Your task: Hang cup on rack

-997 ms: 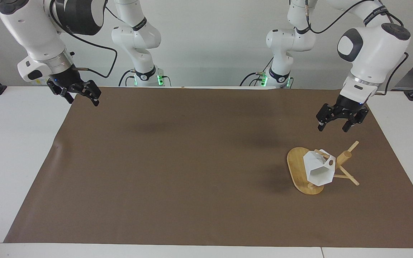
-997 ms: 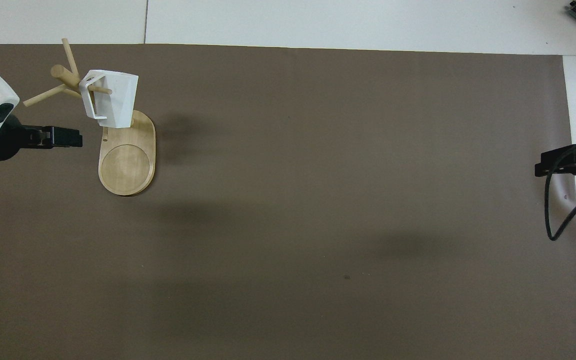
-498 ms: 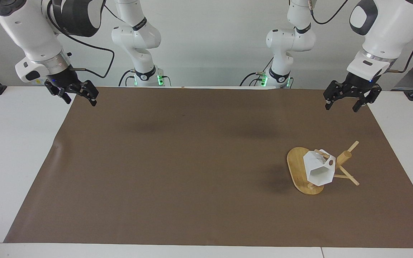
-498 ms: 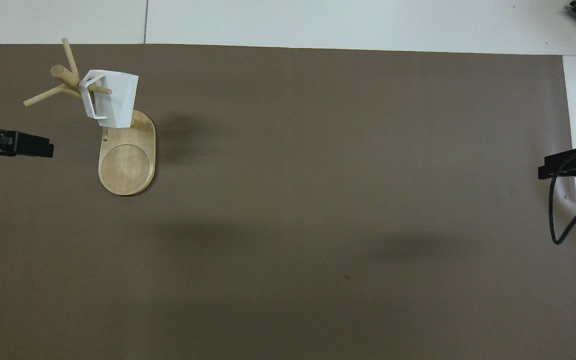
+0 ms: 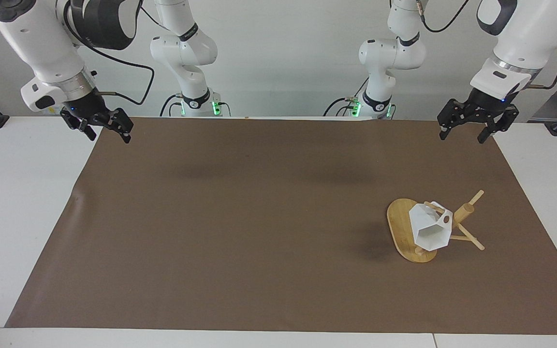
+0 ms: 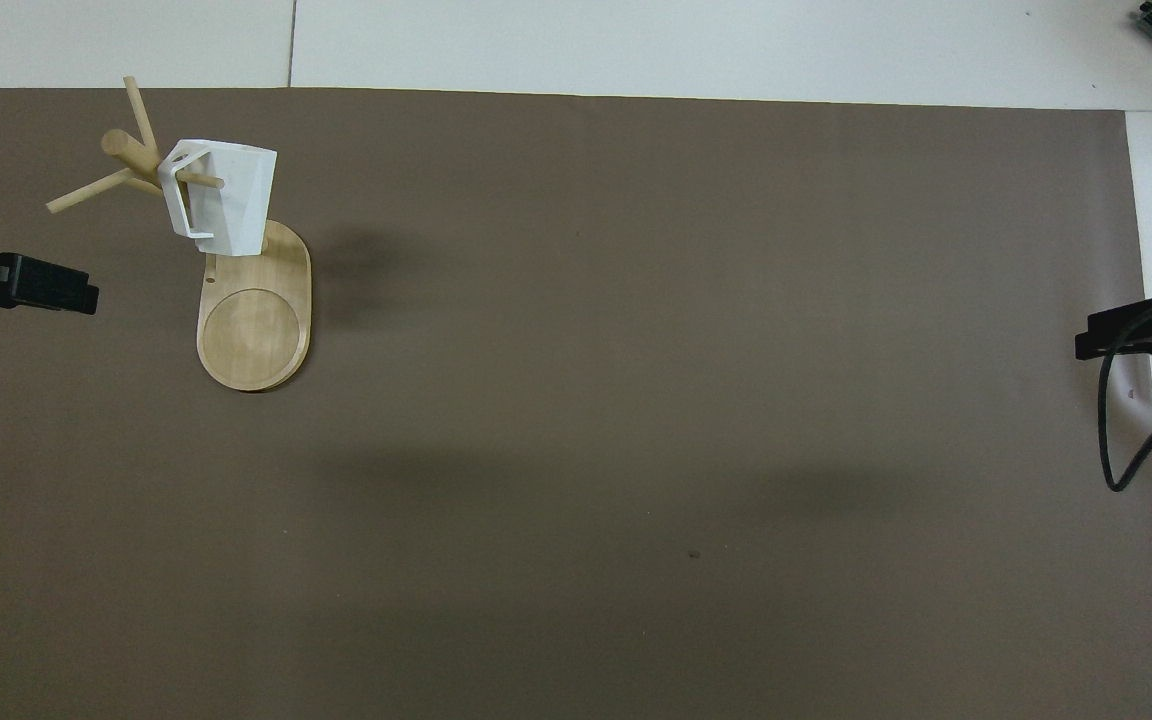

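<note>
Matt white cup (image 5: pixel 431 231), pale wooden rack (image 5: pixel 403 227)

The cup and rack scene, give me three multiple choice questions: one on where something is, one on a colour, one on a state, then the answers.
1. Where is the cup?
A. hung on a peg of the rack
B. flat on the brown mat
C. in the left pincer

2. What colour is the cup?
A. blue
B. white
C. black

3. How is the right pincer?
A. shut on the cup
B. shut on the rack
C. open and empty

Answers: 1 A, a peg passes through its handle; 2 B, its faceted sides are white; 3 C, its fingertips stand apart over the mat's edge.
</note>
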Motion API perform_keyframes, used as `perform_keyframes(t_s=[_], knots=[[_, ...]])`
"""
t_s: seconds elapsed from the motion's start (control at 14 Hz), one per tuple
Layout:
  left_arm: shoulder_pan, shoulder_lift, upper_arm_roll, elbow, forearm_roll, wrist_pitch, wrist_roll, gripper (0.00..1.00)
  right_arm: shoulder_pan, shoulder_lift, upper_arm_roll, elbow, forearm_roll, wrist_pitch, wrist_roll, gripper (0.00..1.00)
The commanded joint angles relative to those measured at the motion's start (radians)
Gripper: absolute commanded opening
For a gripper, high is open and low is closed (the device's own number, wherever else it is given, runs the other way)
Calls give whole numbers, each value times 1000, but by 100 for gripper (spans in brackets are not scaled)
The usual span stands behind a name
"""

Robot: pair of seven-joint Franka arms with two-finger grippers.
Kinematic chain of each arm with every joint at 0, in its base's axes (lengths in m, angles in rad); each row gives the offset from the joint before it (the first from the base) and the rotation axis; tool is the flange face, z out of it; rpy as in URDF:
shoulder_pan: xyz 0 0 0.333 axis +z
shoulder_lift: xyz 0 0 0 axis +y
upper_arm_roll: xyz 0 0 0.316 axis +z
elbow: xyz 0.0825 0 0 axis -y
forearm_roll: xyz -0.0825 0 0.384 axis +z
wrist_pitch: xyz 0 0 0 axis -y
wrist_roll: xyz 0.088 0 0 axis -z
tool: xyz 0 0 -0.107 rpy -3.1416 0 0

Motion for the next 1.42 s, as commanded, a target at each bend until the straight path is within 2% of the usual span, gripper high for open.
perform_keyframes(t_s=[0.0, 0.78, 1.0, 1.14, 1.35], knots=[[-4, 9, 6, 27, 8, -43, 8, 100, 11, -28, -9, -33, -7, 22, -20, 100], [9, 1, 9, 18, 13, -45, 16, 100, 9, -28, -8, -28, -7, 7, -19, 100], [37, 1, -24, 24, 17, -52, 14, 100, 9, -28, -8, -28, -7, 7, -19, 100], [81, 1, -90, 26, 22, -66, 13, 100, 9, -28, -8, -28, -7, 7, -19, 100], [85, -2, -97, 27, 21, -67, 14, 100, 9, -28, -8, -28, -7, 7, -19, 100]])
